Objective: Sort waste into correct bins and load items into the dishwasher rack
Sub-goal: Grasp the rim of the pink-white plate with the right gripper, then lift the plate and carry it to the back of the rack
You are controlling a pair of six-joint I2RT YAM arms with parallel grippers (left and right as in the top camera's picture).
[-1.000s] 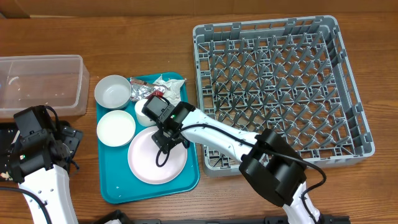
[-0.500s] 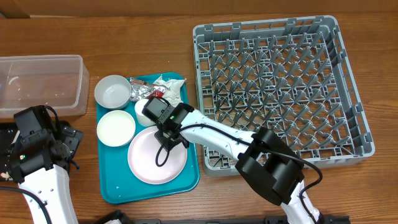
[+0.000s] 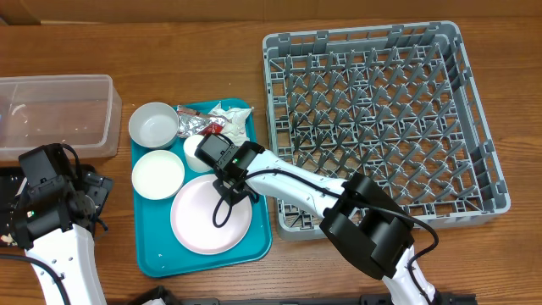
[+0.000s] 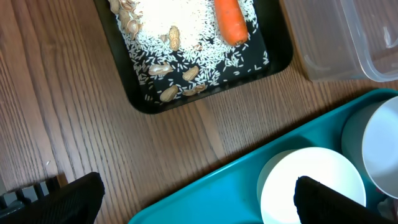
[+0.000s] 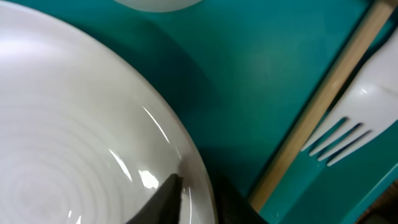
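The white round plate (image 3: pixel 212 222) lies on the teal serving tray (image 3: pixel 203 256). My right gripper (image 3: pixel 230 188) is shut on the plate's upper right rim (image 5: pixel 199 180), with one finger (image 5: pixel 166 194) on top and the other outside the edge. A white fork (image 5: pixel 357 115) lies beside the plate. Two white bowls (image 3: pixel 154 124) (image 3: pixel 157 174), a small cup (image 3: pixel 194 146), a crumpled napkin (image 3: pixel 230 119) and a foil wrapper (image 3: pixel 195 124) share the tray. The grey dishwasher rack (image 3: pixel 381 119) stands to the right. My left gripper (image 4: pixel 199 205) hangs open above the table to the left of the serving tray.
The clear tub (image 3: pixel 55 114) sits at the far left. In the left wrist view the black tray (image 4: pixel 137 93) holds rice, beige scraps and a carrot piece (image 4: pixel 230 22). A tan stick (image 5: pixel 323 93) lies on the teal tray next to the fork.
My right gripper has closed onto the plate's rim, and the plate has shifted slightly left on the tray. The left arm has not moved.
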